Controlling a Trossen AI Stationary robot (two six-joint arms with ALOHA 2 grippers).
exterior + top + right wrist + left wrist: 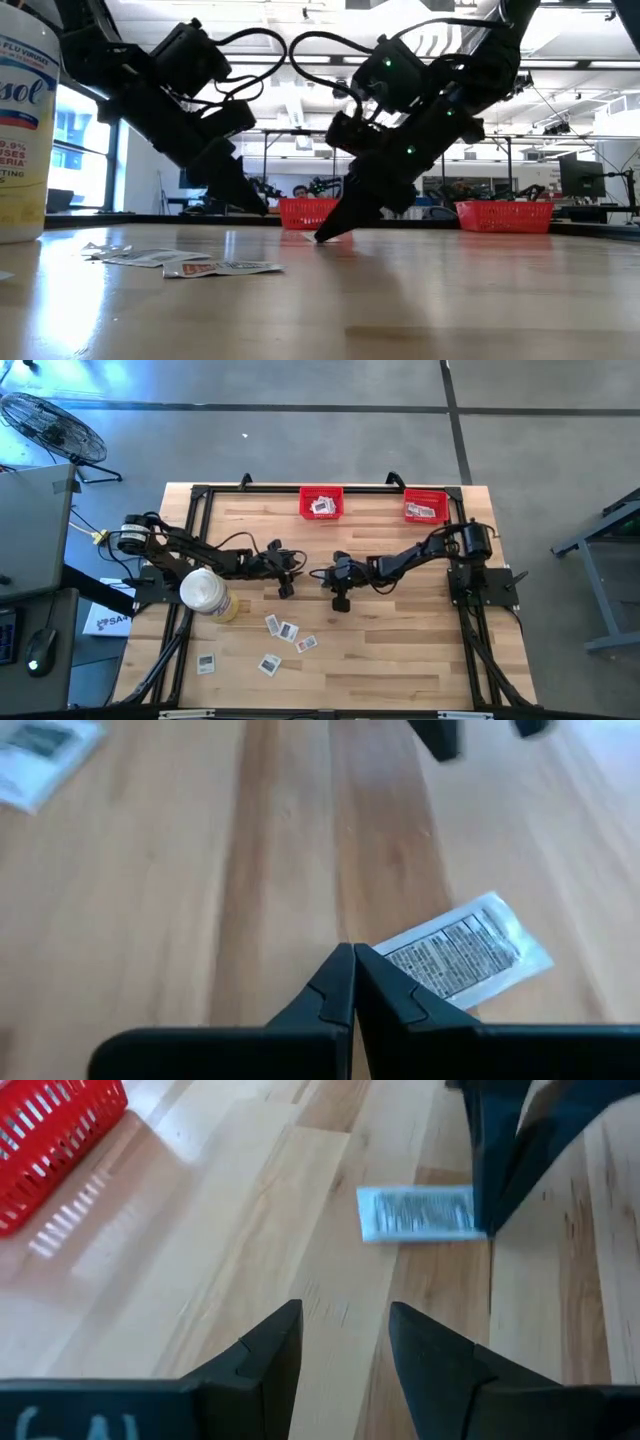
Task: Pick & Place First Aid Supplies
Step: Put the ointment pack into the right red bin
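Right hand (352, 960) pinched closed at mid-table; left hand (345, 1340) spread apart.

The light-wood plank surface (400, 650) stood on a grey concrete floor (300, 440) crossed by dark seam lines. A black wire-caged floor fan (52, 428) sat at the far left, near a grey desk (30, 530) carrying a computer mouse (40, 652). In the low view, bright windows (85, 150) lit the left side, and monitors (580, 178) stood far off under an open ceiling.

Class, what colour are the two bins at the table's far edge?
Both bins are red, clearest in the high view.
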